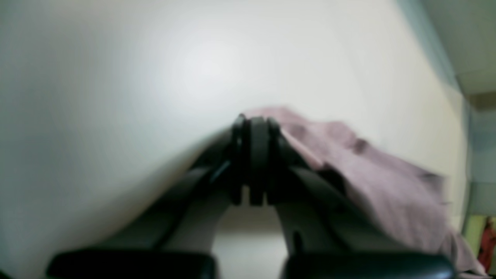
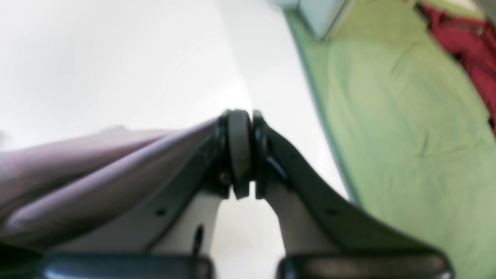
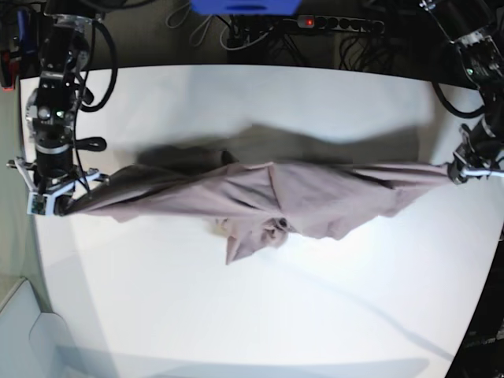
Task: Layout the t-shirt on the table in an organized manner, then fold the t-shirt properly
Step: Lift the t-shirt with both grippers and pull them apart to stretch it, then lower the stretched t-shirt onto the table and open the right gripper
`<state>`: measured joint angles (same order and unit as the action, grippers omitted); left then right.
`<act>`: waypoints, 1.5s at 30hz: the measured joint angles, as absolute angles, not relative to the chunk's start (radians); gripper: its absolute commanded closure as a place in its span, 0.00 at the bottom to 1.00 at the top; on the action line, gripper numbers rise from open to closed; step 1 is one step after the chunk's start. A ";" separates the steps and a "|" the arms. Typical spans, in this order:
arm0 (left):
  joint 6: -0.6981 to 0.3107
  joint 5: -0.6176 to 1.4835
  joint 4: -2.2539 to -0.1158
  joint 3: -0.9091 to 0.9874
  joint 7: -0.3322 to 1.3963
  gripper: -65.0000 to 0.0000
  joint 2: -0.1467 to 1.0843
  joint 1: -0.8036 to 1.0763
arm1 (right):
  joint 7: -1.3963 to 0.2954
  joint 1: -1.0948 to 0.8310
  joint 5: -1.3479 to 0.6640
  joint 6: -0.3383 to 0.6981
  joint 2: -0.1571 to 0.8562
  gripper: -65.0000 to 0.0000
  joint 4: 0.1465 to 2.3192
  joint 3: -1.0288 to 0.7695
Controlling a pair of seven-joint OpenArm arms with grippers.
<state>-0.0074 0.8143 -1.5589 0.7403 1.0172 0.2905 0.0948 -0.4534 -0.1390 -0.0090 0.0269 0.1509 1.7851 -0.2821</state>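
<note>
No text, label, brand, number or sign can be read in any view.

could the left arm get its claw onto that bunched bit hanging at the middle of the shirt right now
Probably not as things stand. The left claw is shut on one end of the t-shirt, stretched taut over the table to the right claw. The bunched bit hangs mid-span; nothing blocks it, but reaching means letting go.

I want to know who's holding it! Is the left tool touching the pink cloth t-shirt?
Touching. In the left wrist view the left tool is shut on the mauve-pink cloth t-shirt, which trails from its tips.
</note>
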 measured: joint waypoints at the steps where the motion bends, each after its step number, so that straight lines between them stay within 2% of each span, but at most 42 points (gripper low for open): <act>1: -0.007 0.814 -1.540 0.744 1.018 1.00 0.291 0.105 | -0.461 -0.137 -0.009 0.028 0.146 1.00 1.778 -0.313; 10: -0.009 0.823 -1.488 0.812 1.015 1.00 0.348 0.123 | -0.461 0.038 -0.007 0.028 0.149 1.00 1.780 -0.422; 22: -0.009 0.820 -1.484 0.809 1.013 1.00 0.312 0.175 | -0.546 0.141 -0.001 0.026 0.167 1.00 1.571 -0.417; 26: -0.010 0.821 -1.487 0.810 1.014 1.00 0.310 0.183 | -0.558 0.243 -0.001 0.023 0.177 1.00 1.532 -0.386; 30: -0.010 0.821 -1.489 0.809 1.014 1.00 0.313 0.184 | -0.633 0.353 -0.001 0.022 0.187 0.82 1.487 -0.305; 35: -0.009 0.820 -1.489 0.814 1.014 1.00 0.315 0.186 | -0.732 0.310 0.001 0.022 0.210 0.59 1.438 -0.232; 38: -0.009 0.821 -1.489 0.814 1.014 1.00 0.315 0.198 | -0.742 0.229 0.004 0.022 0.207 0.51 1.495 -0.231; 40: -0.009 0.821 -1.489 0.815 1.013 1.00 0.314 0.204 | -0.738 0.136 0.006 0.017 0.196 0.47 1.612 -0.232; 45: -0.008 0.823 -1.489 0.815 1.013 1.00 0.316 0.202 | -0.725 -0.125 0.004 0.011 0.084 0.45 1.879 -0.207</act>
<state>-0.0082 0.8234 -1.4887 0.8154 1.0126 0.3164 0.2020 -0.7246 -0.1249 0.0044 0.0113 0.0845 1.8793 -0.2070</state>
